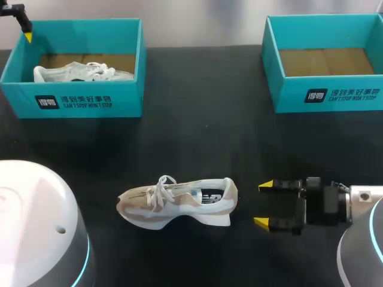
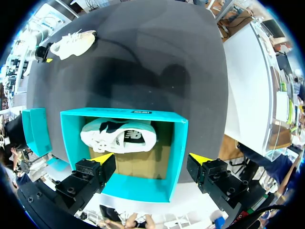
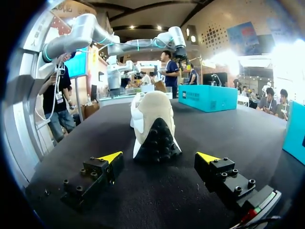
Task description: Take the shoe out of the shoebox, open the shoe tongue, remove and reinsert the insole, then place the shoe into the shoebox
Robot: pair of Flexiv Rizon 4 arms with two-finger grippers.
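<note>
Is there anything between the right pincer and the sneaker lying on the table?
Nothing visible does. The right pincer stands open, facing the heel of the sneaker, with only bare black table between them.

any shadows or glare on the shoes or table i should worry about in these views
Head view: the loose shoe throws only a faint shadow on the black table; no glare on it or the boxed shoe. Left wrist view: a broad dark shadow falls on the table beyond the left shoebox. Right wrist view: the loose shoe is evenly lit, its black sole dark.
</note>
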